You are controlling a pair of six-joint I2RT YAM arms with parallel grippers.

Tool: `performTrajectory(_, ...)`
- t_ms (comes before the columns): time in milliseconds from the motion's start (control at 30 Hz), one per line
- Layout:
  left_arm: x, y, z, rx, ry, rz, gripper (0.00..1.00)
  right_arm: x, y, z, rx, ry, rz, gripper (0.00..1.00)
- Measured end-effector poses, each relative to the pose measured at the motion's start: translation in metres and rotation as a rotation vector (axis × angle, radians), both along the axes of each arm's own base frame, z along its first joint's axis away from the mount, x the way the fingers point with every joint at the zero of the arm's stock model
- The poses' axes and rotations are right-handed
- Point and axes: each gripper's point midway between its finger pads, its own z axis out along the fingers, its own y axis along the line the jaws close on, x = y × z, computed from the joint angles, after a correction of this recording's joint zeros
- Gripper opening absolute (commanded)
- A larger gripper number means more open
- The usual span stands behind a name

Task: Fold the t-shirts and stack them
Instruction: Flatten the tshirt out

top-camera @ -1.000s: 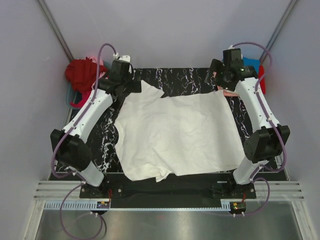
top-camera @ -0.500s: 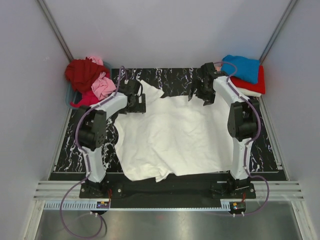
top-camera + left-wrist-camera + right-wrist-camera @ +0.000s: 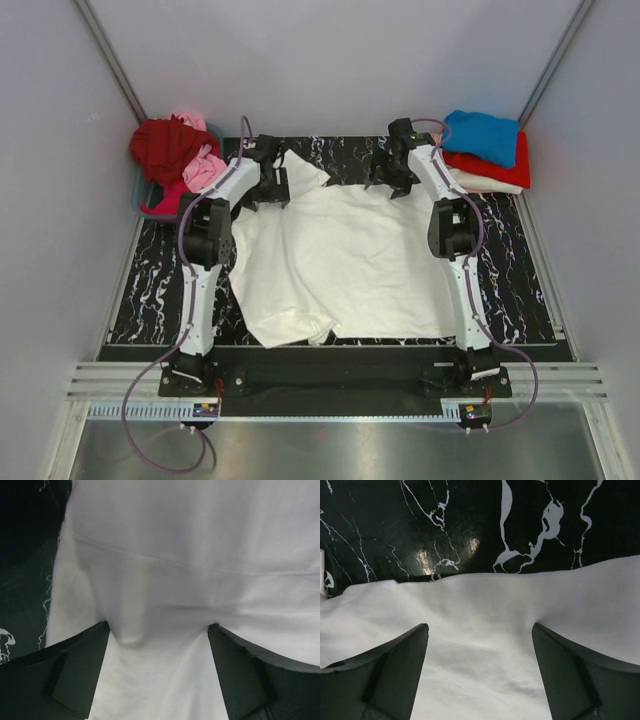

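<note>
A white t-shirt [image 3: 350, 260] lies spread flat on the black marbled table [image 3: 160, 290]. Both arms reach out to its far edge. My left gripper [image 3: 268, 186] is open and presses down on the cloth near the far left sleeve. In the left wrist view the left gripper [image 3: 157, 626] has white fabric [image 3: 190, 540] bunching between its fingertips. My right gripper [image 3: 392, 176] is open at the far right edge. In the right wrist view the right gripper [image 3: 480, 626] is over the cloth just inside the shirt's hem [image 3: 480, 605], with bare table beyond.
A loose pile of dark red [image 3: 165, 145] and pink [image 3: 205, 170] shirts sits at the back left in a basket [image 3: 141, 192]. At the back right is a folded stack, with a blue shirt [image 3: 485, 135] on a red one [image 3: 500, 160] and a white one [image 3: 490, 183].
Both arms have stretched out from raised, folded poses and dropped their grippers onto the shirt's far edge. The shirt's near edge has shifted a little away from the arm bases.
</note>
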Motion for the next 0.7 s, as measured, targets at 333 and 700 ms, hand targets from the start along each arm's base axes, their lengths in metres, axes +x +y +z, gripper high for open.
performTrajectory(333,0.055,0.011,0.002,-0.01,-0.03,-0.014,0.88,0.02,0.014,0.003,0.082,-0.037,0.005,0.96)
performTrajectory(700,0.008,0.052,0.036,0.02,0.016,0.03,0.96,0.02,0.012,0.012,0.079,-0.057,0.022,1.0)
